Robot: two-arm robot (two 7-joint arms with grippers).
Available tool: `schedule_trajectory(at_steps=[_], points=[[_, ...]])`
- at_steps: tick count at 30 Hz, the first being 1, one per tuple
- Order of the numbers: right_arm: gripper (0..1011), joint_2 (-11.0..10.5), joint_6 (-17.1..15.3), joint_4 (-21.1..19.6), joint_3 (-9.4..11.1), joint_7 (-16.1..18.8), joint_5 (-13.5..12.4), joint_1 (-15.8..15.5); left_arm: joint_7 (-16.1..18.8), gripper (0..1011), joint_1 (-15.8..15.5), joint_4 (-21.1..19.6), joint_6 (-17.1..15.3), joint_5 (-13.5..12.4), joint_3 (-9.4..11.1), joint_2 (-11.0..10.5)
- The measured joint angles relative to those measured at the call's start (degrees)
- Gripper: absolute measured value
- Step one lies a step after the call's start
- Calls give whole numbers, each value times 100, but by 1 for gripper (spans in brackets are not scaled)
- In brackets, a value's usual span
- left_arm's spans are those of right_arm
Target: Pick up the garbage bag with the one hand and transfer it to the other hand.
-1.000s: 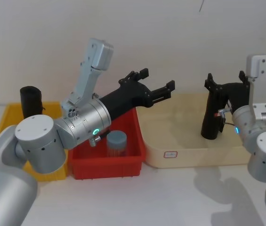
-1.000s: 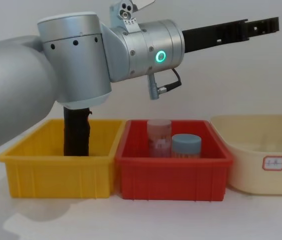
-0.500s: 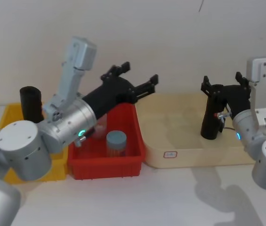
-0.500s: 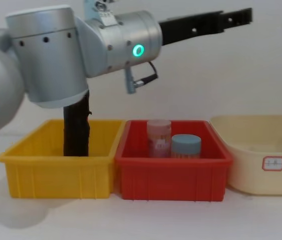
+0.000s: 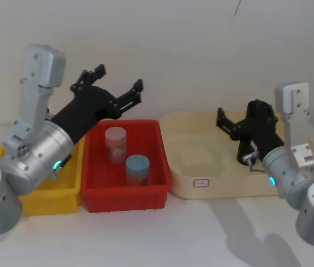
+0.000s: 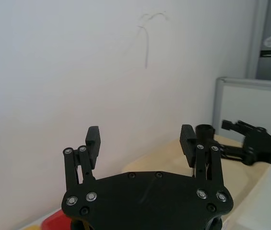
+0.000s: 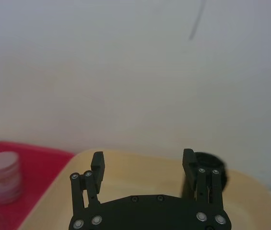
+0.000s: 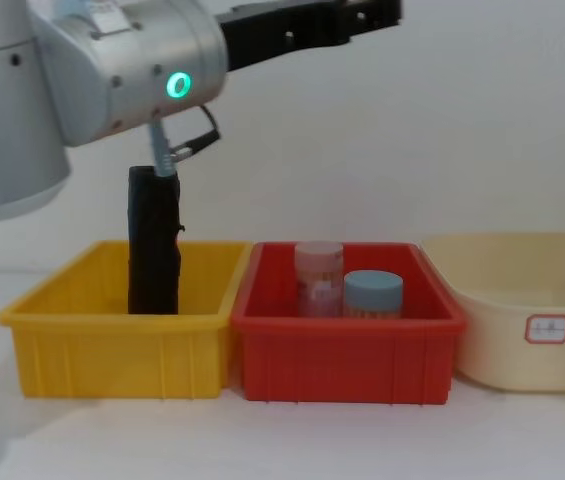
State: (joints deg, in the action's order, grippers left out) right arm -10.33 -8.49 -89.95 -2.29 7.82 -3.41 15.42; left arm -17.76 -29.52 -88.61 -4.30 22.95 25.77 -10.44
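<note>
The garbage bag (image 5: 244, 150) stands upright in the beige tray (image 5: 201, 167) at the right; its top (image 7: 211, 165) shows just behind one finger. My right gripper (image 5: 232, 125) is open beside the bag and points left across the tray, with nothing between its fingers (image 7: 142, 160). The middle of the bag is hidden by the gripper body. My left gripper (image 5: 118, 82), on the arm with the green ring, is open and empty in the air above the red bin (image 5: 126, 197). It also appears in the left wrist view (image 6: 140, 136).
A plain black roll (image 8: 152, 240) stands in the yellow bin (image 8: 112, 350) at the left. The red bin holds a pink jar (image 5: 115, 144) and a blue-lidded jar (image 5: 138, 169). A white wall rises close behind the bins.
My left arm has swung back to the left, from the tray's edge to above the red and yellow bins. My right gripper has moved left in front of the garbage bag and turned left.
</note>
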Motion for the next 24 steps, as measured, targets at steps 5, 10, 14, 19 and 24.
schedule_trajectory(at_steps=[5, 10, 14, 19, 24], points=[[1000, -28, -70, -269, -148, 177, -41, -223, 162, 1001, 207, -268, -6, -51, -138, -120], [1000, -55, -140, -560, -364, 359, -64, -462, 207, 1001, 300, -365, -20, -58, -200, -162], [1000, -63, -198, -744, -573, 467, -62, -631, 234, 1001, 364, -428, -30, -61, -245, -189], [1000, -68, -246, -864, -778, 548, -40, -759, 258, 1001, 413, -475, -40, -64, -280, -208], [1000, -70, -308, -932, -951, 618, -23, -836, 271, 1001, 445, -506, -45, -68, -304, -222]])
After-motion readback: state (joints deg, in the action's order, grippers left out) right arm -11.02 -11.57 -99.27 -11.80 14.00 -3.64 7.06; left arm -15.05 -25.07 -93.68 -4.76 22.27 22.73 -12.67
